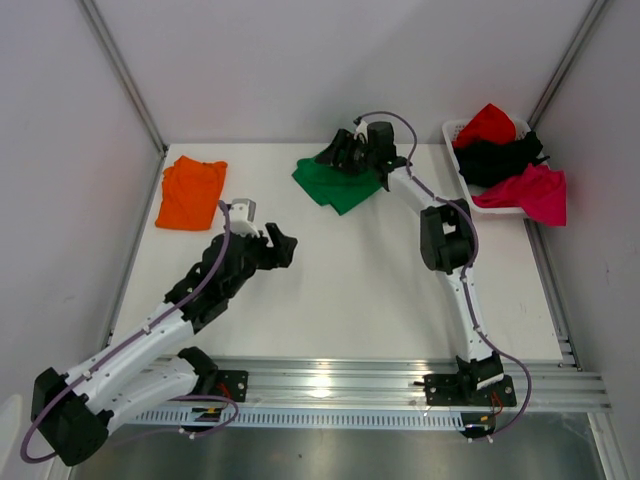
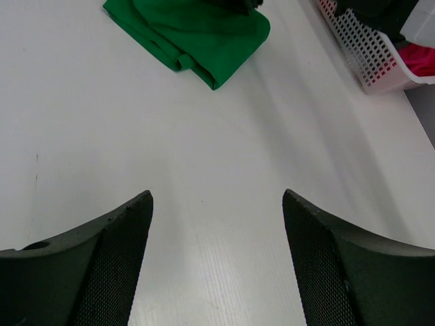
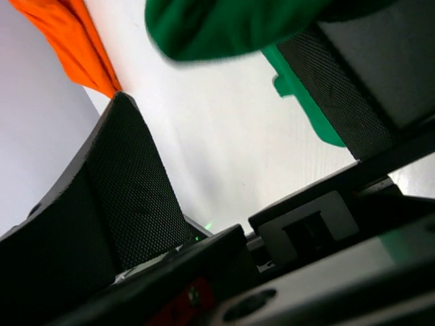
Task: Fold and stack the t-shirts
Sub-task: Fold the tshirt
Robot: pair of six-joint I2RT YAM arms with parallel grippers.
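Two shirts lie on the table (image 1: 380, 290). The orange shirt (image 1: 190, 192) lies folded at far left. The left gripper (image 1: 283, 245) hovers beside it, jaws wide, empty. The green shirt (image 1: 338, 188) lies rumpled at far centre. The right gripper (image 1: 342, 152) sits over its far edge, jaws wide, cloth against one finger. The basket (image 1: 452, 133) at right holds the red shirt (image 1: 487, 124), black shirt (image 1: 500, 158) and magenta shirt (image 1: 530, 192).

green t-shirt (image 1: 335, 190): soft matt cloth | table (image 1: 350, 290): smooth white | basket (image 2: 363, 58): perforated plastic

Bright, even light; near fingers (image 3: 129, 197) perhaps blurred.
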